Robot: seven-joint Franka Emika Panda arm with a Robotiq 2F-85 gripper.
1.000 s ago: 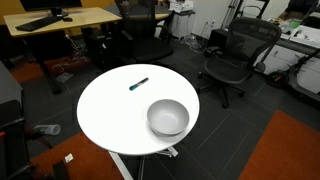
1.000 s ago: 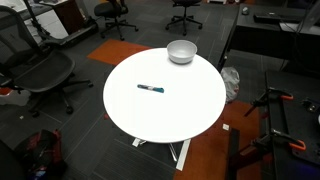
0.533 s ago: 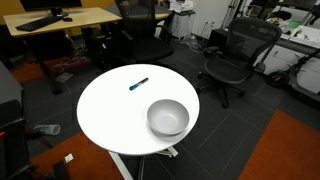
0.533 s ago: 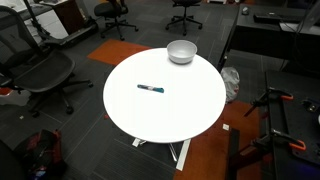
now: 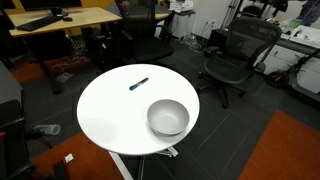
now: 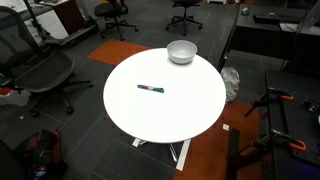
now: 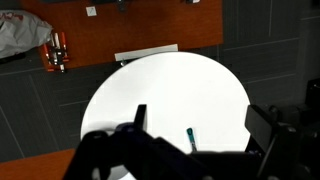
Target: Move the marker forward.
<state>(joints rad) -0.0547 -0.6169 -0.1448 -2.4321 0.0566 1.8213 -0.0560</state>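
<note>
This is an office. Black mesh swivel chairs (image 5: 240, 52) stand about on dark carpet tiles (image 5: 60, 85), broken by orange carpet patches (image 5: 290, 150). At the far left a wooden desk (image 5: 75, 16) carries what looks like a keyboard (image 5: 40, 22). More chairs show in an exterior view (image 6: 40, 70). In the middle stands a round white worktop (image 5: 105, 105).

round white table (image 5: 108, 112), frame centre; grey bowl (image 5: 168, 117) on it, lower right; black office chair (image 5: 236, 52), upper right; wooden desk (image 5: 75, 17), upper left.
</note>
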